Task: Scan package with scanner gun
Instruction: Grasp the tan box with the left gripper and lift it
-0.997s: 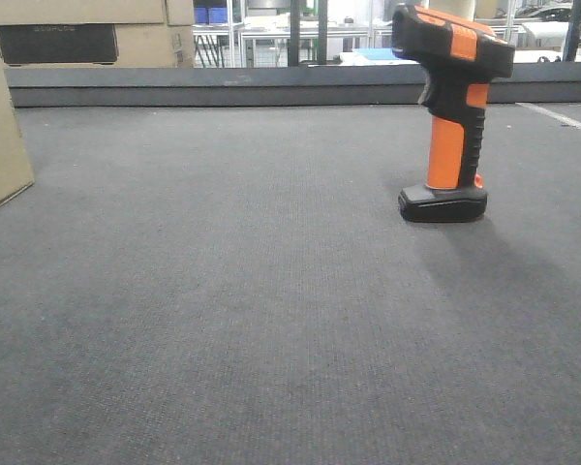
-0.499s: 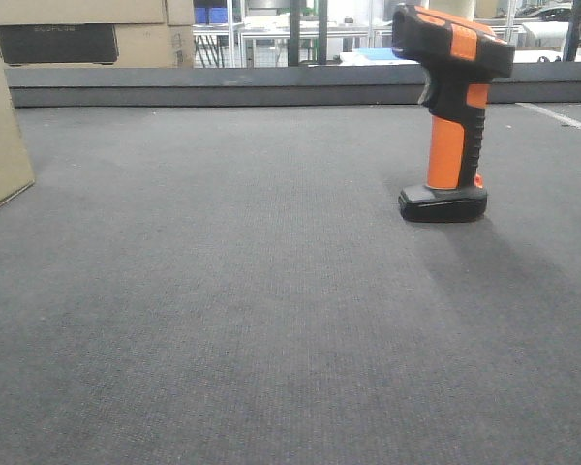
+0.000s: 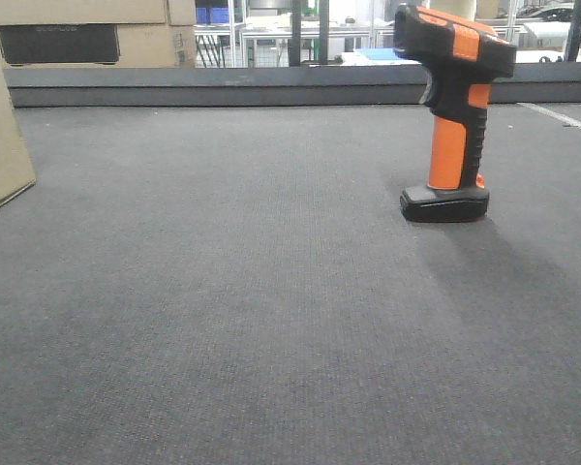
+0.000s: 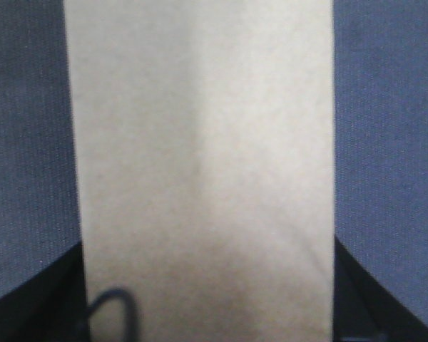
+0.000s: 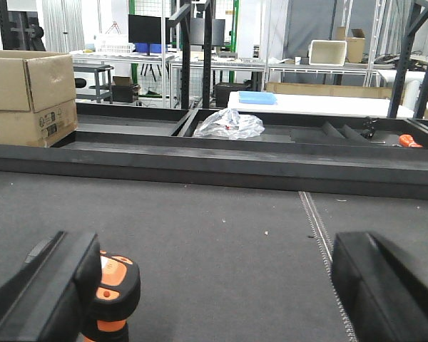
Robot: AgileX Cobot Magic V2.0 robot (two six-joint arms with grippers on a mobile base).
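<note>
The scanner gun [image 3: 452, 116] stands upright on its flat black base at the right of the dark mat, orange handle below a black head. In the right wrist view its head [image 5: 118, 285] shows low on the left, just beside the left finger of my right gripper [image 5: 214, 299], which is open with only mat between its fingers. The package [image 3: 0, 126], plain brown cardboard, sits at the mat's left edge. Seen from the left wrist, the package [image 4: 200, 164] fills the middle of the frame. My left gripper [image 4: 208, 313] is open, with a dark finger at each side of the box.
A larger cardboard box with a dark panel [image 3: 87, 34] stands behind the raised black rim [image 3: 223, 87] at the back left. Beyond the rim lie a crumpled plastic bag [image 5: 232, 125], shelving and tables. A white stitched seam [image 5: 317, 221] runs along the mat on the right.
</note>
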